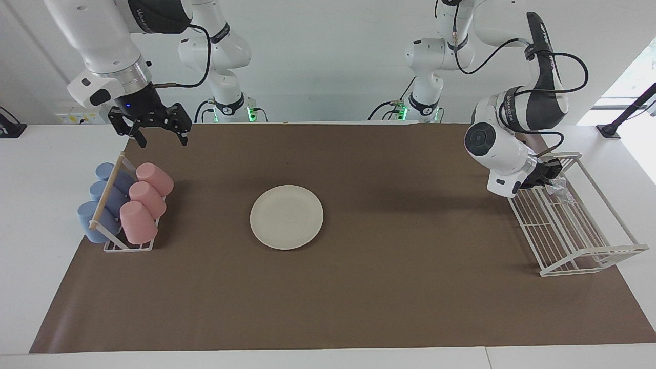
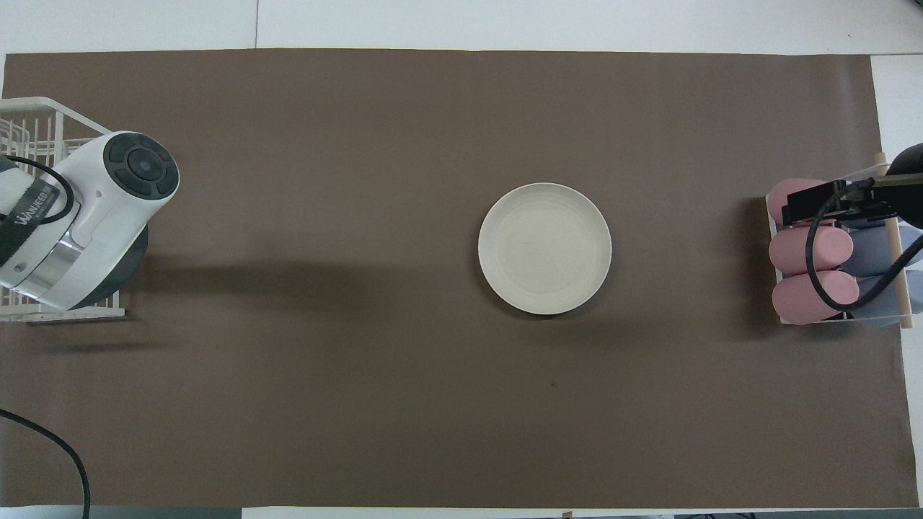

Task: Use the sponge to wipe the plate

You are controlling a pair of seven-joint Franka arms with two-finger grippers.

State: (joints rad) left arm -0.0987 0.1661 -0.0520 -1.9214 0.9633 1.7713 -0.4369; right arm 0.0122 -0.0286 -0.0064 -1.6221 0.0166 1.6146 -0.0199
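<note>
The left gripper (image 1: 549,174) is clenched on the sponge (image 1: 558,188), a small silvery crinkled wad that hangs from its fingertips over the end of the white wire rack (image 1: 574,230) nearest the robots. The gripper's black body is mostly hidden by the arm's own white wrist, which leans in over that corner of the rack; in the overhead view the wrist covers gripper and sponge entirely, so neither shows there. The wire rack (image 2: 43,144) stands at the left arm's end of the table, its long side running away from the robots, and holds nothing else that can be seen.

The right gripper (image 1: 156,137) has its jaws released and spread wide, holding nothing. It hangs in the air at the right arm's end of the table, just above the cup rack (image 1: 123,246). In the overhead view its black body (image 2: 829,202) and a looping cable lie across the tops of the cups.

The cup rack holds three pink cups (image 1: 146,202) and three blue cups (image 1: 105,197), lying tilted in two rows with a wooden bar between them.

The plate (image 1: 286,217) lies flat near the middle of the mat, well apart from both racks and both grippers. Its cream face (image 2: 544,248) is bare, and nothing stands between it and either arm.
</note>
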